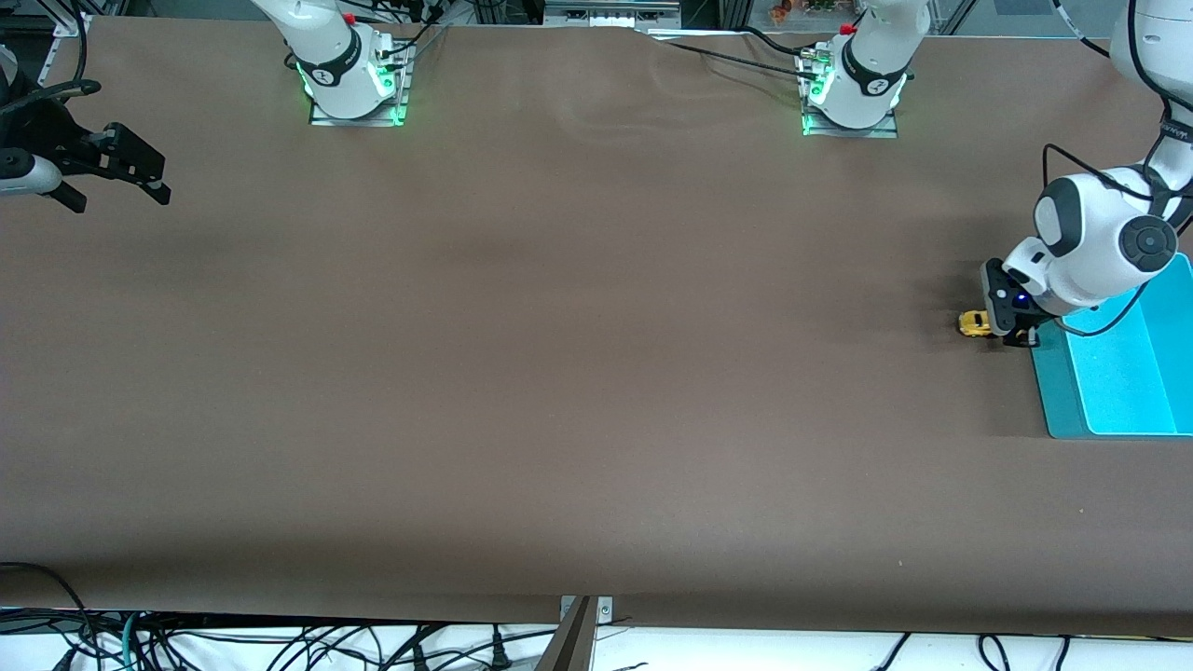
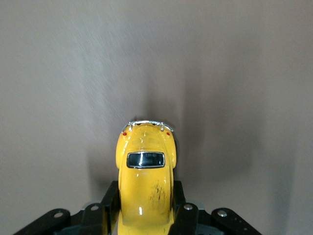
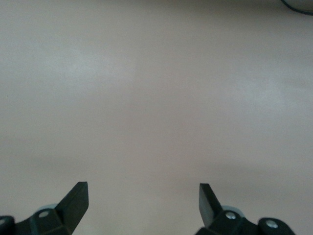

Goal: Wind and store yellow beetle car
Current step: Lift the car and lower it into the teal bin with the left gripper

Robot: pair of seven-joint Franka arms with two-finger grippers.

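Two arms of glossy white shells with dark grey joint caps and black bands at the lower links. Green lights glowing at both bases, each on a bolted metal plate, a red knob above. Black cables trailing from bases and looping along the left arm's wrist. Left end effector [image 1: 1011,321] black, a small blue light on its body, silver screws on the finger mounts. Right end effector [image 1: 116,177] black and angular, with wedge-shaped fingertips [image 3: 78,198], silver screw heads at their roots, a white-grey wrist part beside it.
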